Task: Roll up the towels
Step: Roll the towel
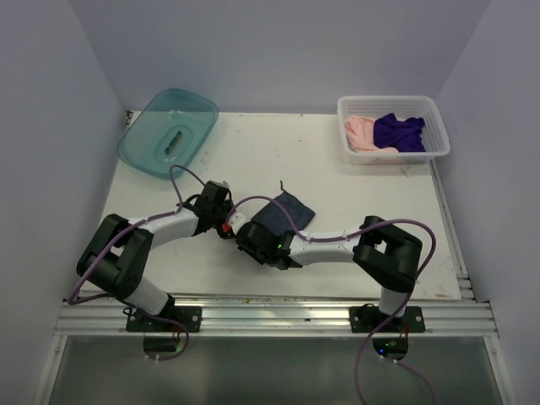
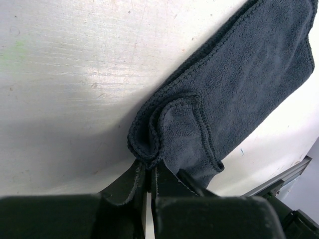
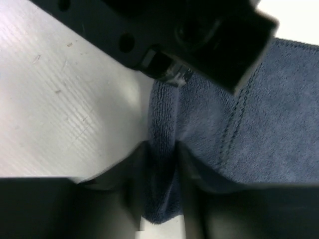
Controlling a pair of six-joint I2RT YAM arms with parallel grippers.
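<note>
The slate-blue towel [image 1: 285, 210] lies on the white table [image 1: 337, 211] between my two arms. My left gripper [image 1: 226, 226] is shut on its folded near corner; in the left wrist view the bunched edge of the slate-blue towel [image 2: 149, 139] sits right at the closed fingertips [image 2: 148, 167]. My right gripper [image 1: 246, 234] is closing on a fold of the same edge, and the slate-blue towel [image 3: 162, 164] runs down between its fingers. The purple towel [image 1: 399, 132] and the pink towel [image 1: 361, 135] lie crumpled in the white basket [image 1: 437, 126].
A teal plastic tub [image 1: 167, 132] stands at the back left with a small object inside. The white basket is at the back right. Grey walls close in both sides, and an aluminium rail [image 1: 278, 316] runs along the near edge.
</note>
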